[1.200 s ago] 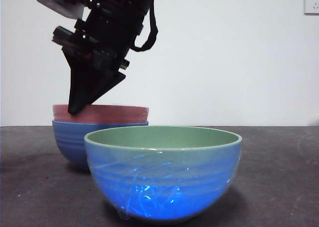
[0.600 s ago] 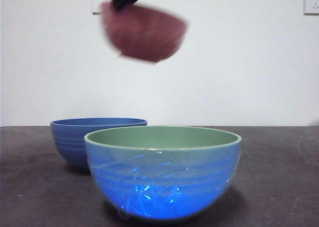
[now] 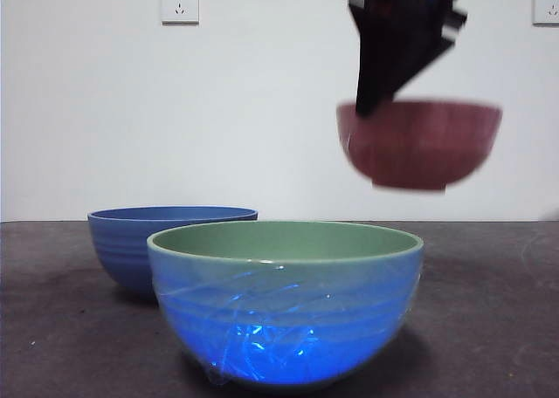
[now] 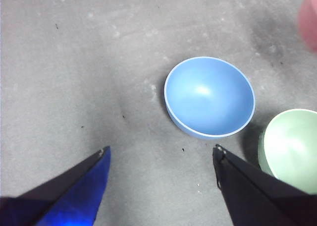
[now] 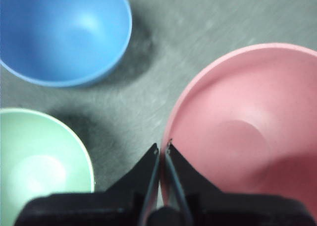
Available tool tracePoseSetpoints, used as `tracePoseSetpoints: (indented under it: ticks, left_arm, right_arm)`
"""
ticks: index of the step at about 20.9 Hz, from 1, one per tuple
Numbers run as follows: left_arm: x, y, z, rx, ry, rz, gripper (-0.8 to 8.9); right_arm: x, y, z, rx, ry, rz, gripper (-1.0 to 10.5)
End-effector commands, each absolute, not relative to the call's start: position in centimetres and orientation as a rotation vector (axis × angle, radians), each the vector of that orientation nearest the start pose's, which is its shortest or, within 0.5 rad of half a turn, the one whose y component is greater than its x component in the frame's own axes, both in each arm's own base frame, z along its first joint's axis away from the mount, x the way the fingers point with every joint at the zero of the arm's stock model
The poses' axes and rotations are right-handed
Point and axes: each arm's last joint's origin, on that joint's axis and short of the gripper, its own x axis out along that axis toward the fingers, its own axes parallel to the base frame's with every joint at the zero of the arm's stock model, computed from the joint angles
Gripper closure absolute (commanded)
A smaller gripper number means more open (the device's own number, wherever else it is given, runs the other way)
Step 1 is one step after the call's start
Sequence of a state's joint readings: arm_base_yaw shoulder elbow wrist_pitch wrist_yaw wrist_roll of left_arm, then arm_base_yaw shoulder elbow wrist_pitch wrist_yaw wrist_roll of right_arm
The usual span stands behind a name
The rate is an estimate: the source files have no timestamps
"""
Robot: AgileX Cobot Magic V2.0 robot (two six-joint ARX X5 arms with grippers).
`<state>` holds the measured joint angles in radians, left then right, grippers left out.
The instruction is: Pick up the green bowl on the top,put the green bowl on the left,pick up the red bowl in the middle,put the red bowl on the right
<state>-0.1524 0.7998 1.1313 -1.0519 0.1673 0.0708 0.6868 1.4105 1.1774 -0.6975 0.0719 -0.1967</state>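
Note:
My right gripper (image 3: 369,101) is shut on the rim of the red bowl (image 3: 421,143) and holds it in the air at the right, well above the table. In the right wrist view the jaws (image 5: 162,149) pinch the red bowl's (image 5: 242,132) rim. The green bowl (image 3: 286,304) stands on the table at the front, near the camera; it also shows in the right wrist view (image 5: 39,161) and the left wrist view (image 4: 292,149). My left gripper (image 4: 161,154) is open and empty, high above the table.
A matte blue bowl (image 3: 170,245) stands on the dark table (image 3: 489,311) behind and left of the green bowl; it shows in the left wrist view (image 4: 210,97) and the right wrist view (image 5: 62,32). Wall sockets (image 3: 179,3) are on the white back wall.
My right gripper lifted the red bowl off the blue bowl, carried it up and then to the right; it now hangs lower at the right side.

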Motion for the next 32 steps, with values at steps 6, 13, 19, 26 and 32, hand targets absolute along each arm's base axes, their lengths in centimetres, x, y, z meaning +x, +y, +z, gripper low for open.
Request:
tracePoseSetpoints:
  ticks: [6,13,19,26,32]
  left_arm:
    - [12.2,-2.3,36.5,0.071,0.713,-0.329,4.68]
    - [12.2,-2.3,36.4,0.071,0.713,-0.329,4.68]
    - [12.4,-2.4,36.7,0.069,0.676,-0.329,4.68]
    - [13.2,-2.7,38.0,0.049,0.511,-0.411,5.89]
    - [13.4,-2.8,37.9,0.039,0.404,-0.422,8.22]
  right_arm:
    - [24.9,20.6,23.2,-0.46,0.859,0.738,9.6]
    - [25.6,21.3,21.0,-0.465,0.931,0.728,8.1]
    - [24.7,20.5,24.6,-0.412,0.797,0.73,6.3]
    - [20.1,13.6,34.9,-0.203,0.462,0.617,8.4]
    - [15.7,7.4,36.5,-0.113,0.319,0.458,9.6]
